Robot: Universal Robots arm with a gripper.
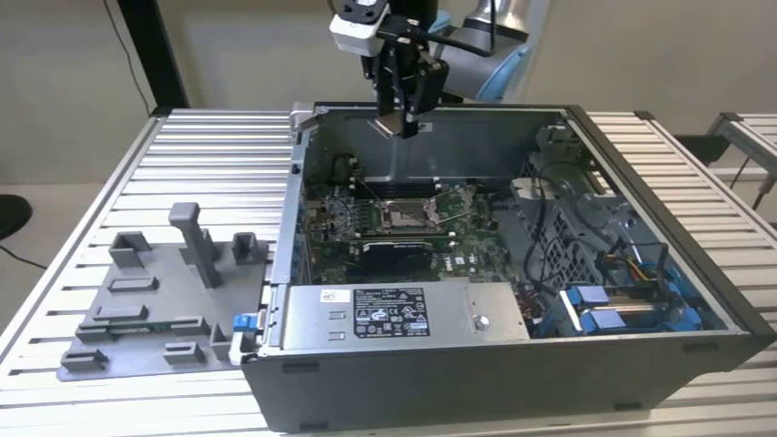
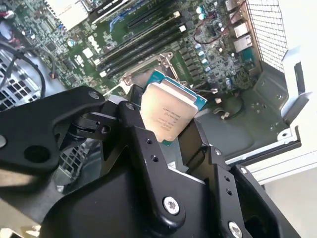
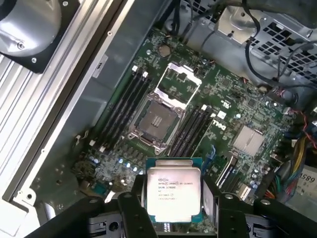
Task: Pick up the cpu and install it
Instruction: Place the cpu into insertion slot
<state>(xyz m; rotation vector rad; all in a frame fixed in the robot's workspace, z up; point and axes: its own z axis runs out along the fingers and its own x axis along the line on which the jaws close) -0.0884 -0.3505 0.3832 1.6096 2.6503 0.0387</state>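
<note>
Cpu [image 3: 174, 193] sits pinched by two opposite edges between the black fingers [image 3: 132, 208] of the gripper [image 3: 174, 201]. Its pale metal top faces the camera in both wrist views, and a green rim shows around it. The jaws are closed only as far as the chip's width. In the exterior view the gripper [image 1: 405, 123] hangs in the air over the far side of the open computer case [image 1: 510, 373], well above the motherboard [image 3: 237, 106]. Down on the board, apart from the chip, lies the socket [image 3: 157, 120], uncovered, its metal frame [image 3: 178, 79] swung open, with dark memory slots [image 3: 119, 116] on either side. At the case's near edge sits the white-labelled power supply [image 1: 395, 314]. The case rests on a ribbed metal table [image 1: 206, 155], beside a grey fixture tray [image 1: 140, 309] at the exterior view's left
</note>
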